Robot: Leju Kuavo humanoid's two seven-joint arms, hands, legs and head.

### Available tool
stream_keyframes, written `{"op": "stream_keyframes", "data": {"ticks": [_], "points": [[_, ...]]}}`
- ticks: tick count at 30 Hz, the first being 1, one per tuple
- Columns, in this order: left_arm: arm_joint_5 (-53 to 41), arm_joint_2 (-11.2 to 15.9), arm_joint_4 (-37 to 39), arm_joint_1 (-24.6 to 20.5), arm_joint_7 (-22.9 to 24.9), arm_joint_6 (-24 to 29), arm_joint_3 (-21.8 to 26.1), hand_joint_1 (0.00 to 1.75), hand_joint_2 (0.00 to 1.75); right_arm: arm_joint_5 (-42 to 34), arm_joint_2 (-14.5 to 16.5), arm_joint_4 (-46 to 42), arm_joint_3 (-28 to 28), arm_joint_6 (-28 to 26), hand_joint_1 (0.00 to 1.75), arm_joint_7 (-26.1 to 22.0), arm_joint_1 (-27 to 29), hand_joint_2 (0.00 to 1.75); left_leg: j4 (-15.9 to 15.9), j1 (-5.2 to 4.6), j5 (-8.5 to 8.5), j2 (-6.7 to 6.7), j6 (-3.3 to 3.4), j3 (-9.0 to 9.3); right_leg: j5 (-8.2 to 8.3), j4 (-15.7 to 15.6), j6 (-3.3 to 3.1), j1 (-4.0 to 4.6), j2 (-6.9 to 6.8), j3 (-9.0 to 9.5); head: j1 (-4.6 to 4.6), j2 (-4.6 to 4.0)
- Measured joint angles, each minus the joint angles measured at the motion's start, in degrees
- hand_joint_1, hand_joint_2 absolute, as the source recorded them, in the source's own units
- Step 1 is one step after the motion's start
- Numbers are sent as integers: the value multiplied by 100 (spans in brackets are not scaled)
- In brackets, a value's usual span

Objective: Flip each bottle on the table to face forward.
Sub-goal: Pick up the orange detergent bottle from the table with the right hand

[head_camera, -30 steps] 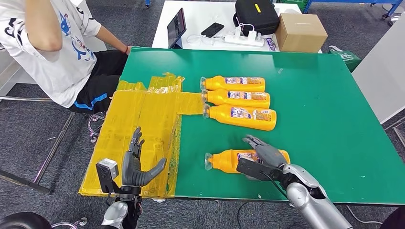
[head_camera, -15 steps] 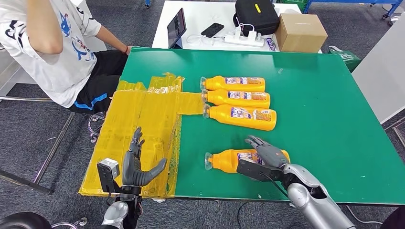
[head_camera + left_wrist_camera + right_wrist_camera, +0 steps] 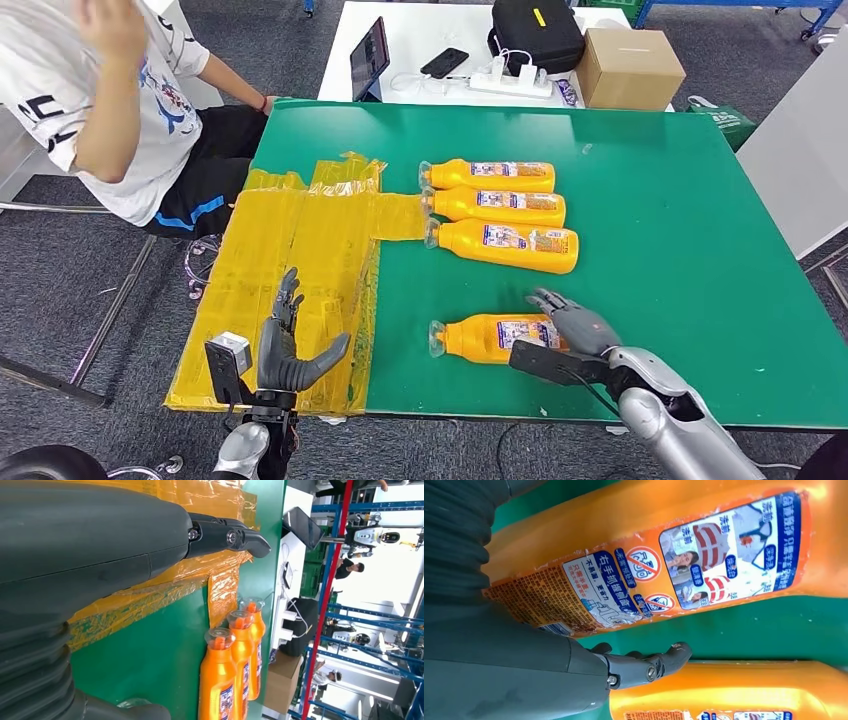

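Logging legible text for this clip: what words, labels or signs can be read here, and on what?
"右手抓握倾倒", as best it reads: blue band on the near bottle's label.
Red crossed-circle signs: same label, no words.
The label's other Chinese print: too small to read.
Labels on the three far bottles: too small to read.
Print on the person's shirt: not legible.

Head view: high on the robot, looking forward and down across the green table [image 3: 680, 200]; far edge at 12 o'clock, both arms entering from 6 o'clock.
Left wrist view: close behind the left hand [image 3: 100, 555], turned on its side, facing along the table past the yellow taped sheet [image 3: 150, 595] to the three-bottle row [image 3: 235, 665].
Right wrist view: very close behind the right hand [image 3: 524, 670], almost against the near bottle [image 3: 664, 565].
Shared: table, bottle row [image 3: 495, 212] and near bottle [image 3: 500, 336] in the head view too.
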Motion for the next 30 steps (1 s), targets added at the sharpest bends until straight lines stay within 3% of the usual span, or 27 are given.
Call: {"op": "stream_keyframes", "data": {"ticks": [1,2,5,6,14,21,24,27,30], "points": [[0,0,2,0,0,-1,0,0,175,-14,-16,-16,-1,15,1,9,11,175,0,0,0,0,0,0,0,0,0,0,0,0,-1,0],[-1,0,5,-1,0,-2,1,0,175,-32,-30,-28,-3,42,17,16,19,175,0,0,0,0,0,0,0,0,0,0,0,0,0,0],[-2,0,29,-15,7,-11,0,0,175,-78,-45,-35,1,152,123,26,19,175,0,0,0,0,0,0,0,0,0,0,0,1,1,0],[-2,0,42,-24,11,-14,-1,0,175,-83,-40,-22,6,175,146,26,12,175,0,0,0,0,0,0,0,0,0,0,0,1,1,0],[8,0,149,-113,32,-33,-1,0,175,-61,121,305,40,181,173,26,-160,175,0,1,0,3,0,16,0,0,0,1,1,14,1,0],[10,0,202,-118,33,-36,-1,0,175,-66,199,445,42,83,175,-26,-223,175,0,1,-1,4,0,29,0,-1,0,1,2,26,1,0],[47,0,201,-109,32,-34,-1,0,175,-77,309,391,-39,-554,175,-422,-67,175,0,2,-1,2,0,27,0,0,0,3,1,30,2,0],[114,0,126,-32,31,-7,0,0,175,-33,675,20,-357,-1357,175,-871,285,175,-1,3,-1,3,-1,15,0,2,-1,5,1,17,-1,0],[130,-3,43,25,34,0,-1,0,175,32,1013,-362,-643,-1532,175,-910,445,175,-1,7,-1,3,-2,11,-1,2,-2,8,2,6,-2,0]]}}
